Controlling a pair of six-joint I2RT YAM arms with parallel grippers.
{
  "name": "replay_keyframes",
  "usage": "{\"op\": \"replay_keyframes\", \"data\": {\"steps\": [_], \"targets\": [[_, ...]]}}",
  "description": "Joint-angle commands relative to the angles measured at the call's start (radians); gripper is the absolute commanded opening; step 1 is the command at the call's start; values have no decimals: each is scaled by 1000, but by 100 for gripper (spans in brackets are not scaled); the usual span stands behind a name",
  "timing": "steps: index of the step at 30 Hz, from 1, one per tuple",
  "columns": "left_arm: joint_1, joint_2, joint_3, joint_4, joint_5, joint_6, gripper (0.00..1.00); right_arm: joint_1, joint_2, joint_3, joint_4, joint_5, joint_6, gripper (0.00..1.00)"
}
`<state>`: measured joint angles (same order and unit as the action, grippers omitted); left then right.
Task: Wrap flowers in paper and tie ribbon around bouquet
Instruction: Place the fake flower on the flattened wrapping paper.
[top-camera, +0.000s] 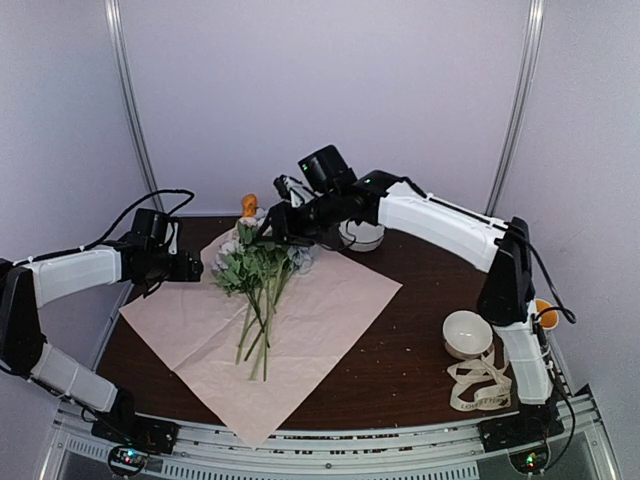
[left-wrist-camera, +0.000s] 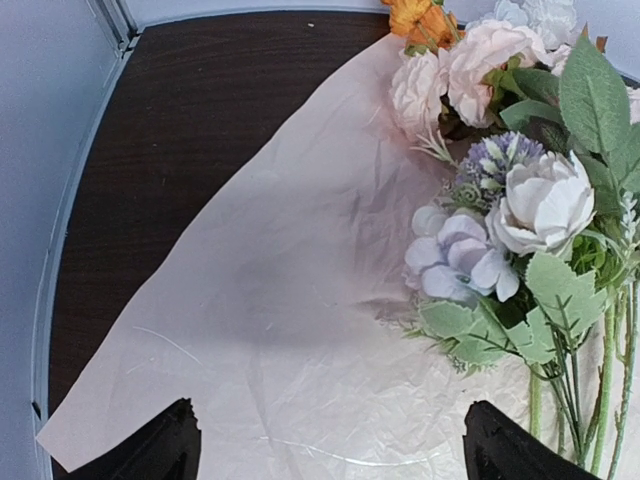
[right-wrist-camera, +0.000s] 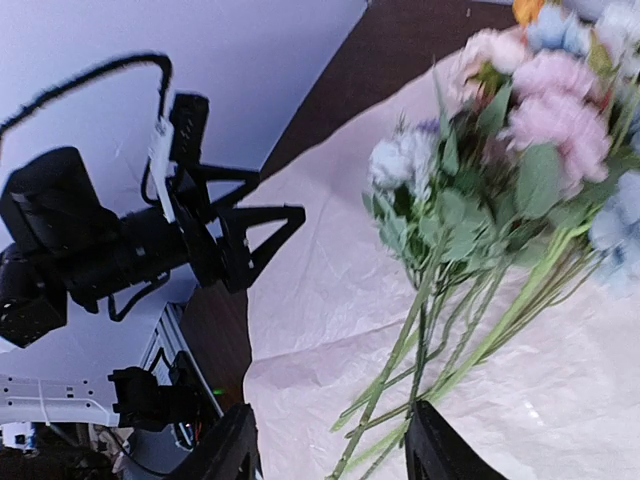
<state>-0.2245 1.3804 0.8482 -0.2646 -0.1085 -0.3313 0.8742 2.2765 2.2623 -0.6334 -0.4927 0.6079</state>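
The flowers (top-camera: 258, 272) lie on the pink paper (top-camera: 320, 310), blooms toward the back, green stems (right-wrist-camera: 440, 330) pointing to the near edge. My right gripper (top-camera: 276, 224) hovers over the bloom end; in its wrist view the jaws (right-wrist-camera: 335, 455) stand open, with the stems running between and below them, not clamped. My left gripper (top-camera: 197, 266) is open just left of the blooms, low over the paper (left-wrist-camera: 300, 300), with the blooms (left-wrist-camera: 520, 200) to its right. The cream ribbon (top-camera: 480, 385) lies loose at the near right.
One white bowl (top-camera: 467, 333) sits near the ribbon, and another (top-camera: 362, 236) stands at the back behind the right arm. An orange object (top-camera: 546, 316) shows by the right arm's base. Dark tabletop (top-camera: 420, 370) lies bare between paper and ribbon.
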Motion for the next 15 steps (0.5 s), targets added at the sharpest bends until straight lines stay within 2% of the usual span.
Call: {"op": "replay_keyframes", "data": {"steps": [1,7,9,13,15], "targets": [[-5,6,8,3,-22,16,94,-63,-112,-28,-112,141,-194,53],[-6,8,43,-18,-27,24,94,-66,-105,-33,-154,92,-246,58],[-12,7,53,-27,-31,24,93,-67,-92,-28,-186,161,-257,58],[-161,-16,102,-43,-95,102,89,-82,-57,-15,-241,327,-252,55],[-216,-10,125,-24,-42,134,91,-77,-25,-15,-262,364,-237,49]]}}
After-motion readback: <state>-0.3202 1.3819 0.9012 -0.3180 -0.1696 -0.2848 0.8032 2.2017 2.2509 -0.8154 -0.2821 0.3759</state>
